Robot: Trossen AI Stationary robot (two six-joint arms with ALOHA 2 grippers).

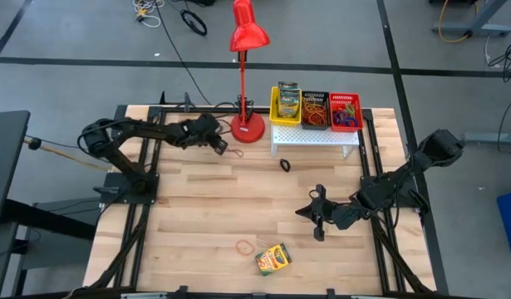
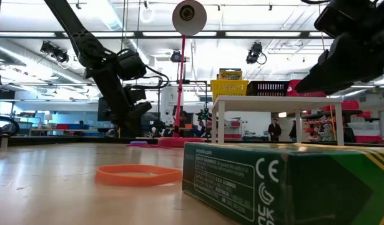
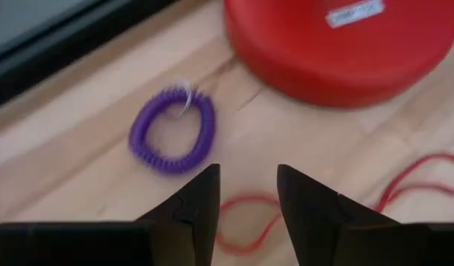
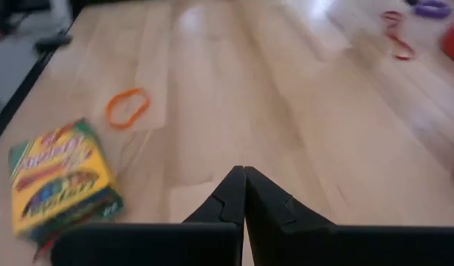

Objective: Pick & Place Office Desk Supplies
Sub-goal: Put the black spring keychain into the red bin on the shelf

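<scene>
On the left, the left gripper (image 1: 220, 146) is held low by the base of the red lamp (image 1: 248, 128); its fingers (image 3: 193, 203) are spread apart and nothing is pinched between them; a thin red band (image 3: 245, 222) lies on the wood right under the gap, and a purple coil loop (image 3: 171, 131) lies just beside it. In the middle, a small dark band (image 1: 285, 164) is left on the table in front of the white stand (image 1: 315, 138); on the stand, a yellow bin (image 1: 286, 105) is filled with crayon boxes, and a black bin (image 1: 314, 110) and a red bin (image 1: 345, 111) are filled with bands; so some of the job looks done. Nearer the front edge, an orange band (image 1: 244, 246) and one crayon box (image 1: 273, 259) are not yet put away. On the right, the right gripper (image 1: 318, 223) is held over bare wood, well apart from them; its fingers are pressed together on nothing.
</scene>
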